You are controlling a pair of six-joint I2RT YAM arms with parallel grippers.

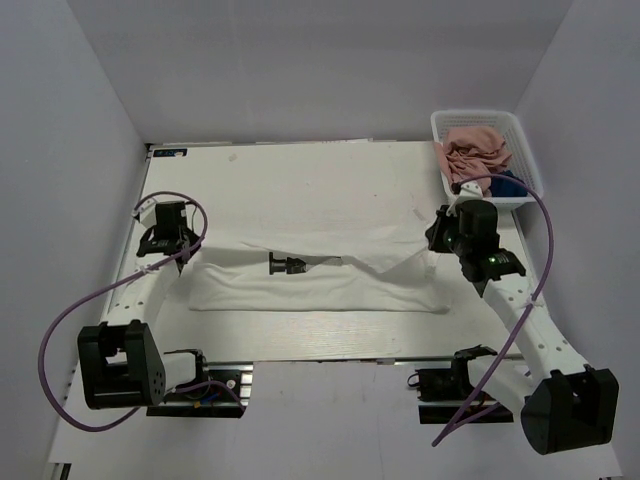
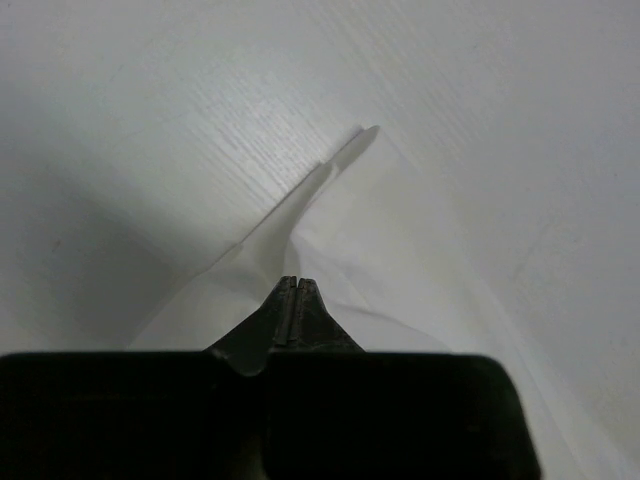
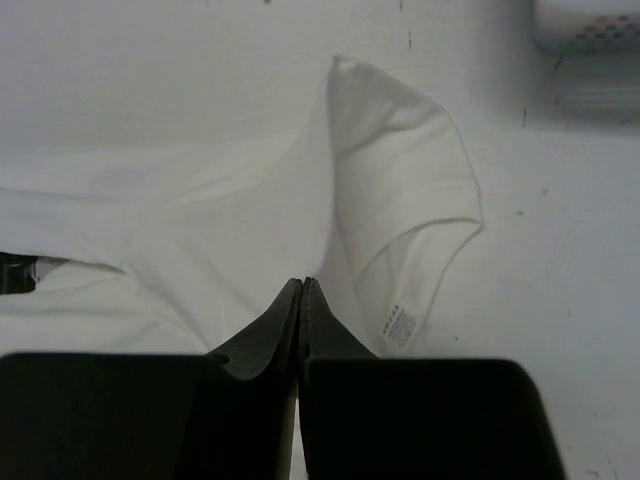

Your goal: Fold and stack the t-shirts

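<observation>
Label (image 3: 400,325) of white t-shirt (image 3: 250,200), right-wrist only

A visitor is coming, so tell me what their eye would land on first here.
The white t-shirt stretched across the middle of the table, its ends pinched by the left hand and the right hand, both shut. Then the basket in the far right corner, holding a heaped pink t-shirt and a glimpse of navy t-shirt.
</observation>
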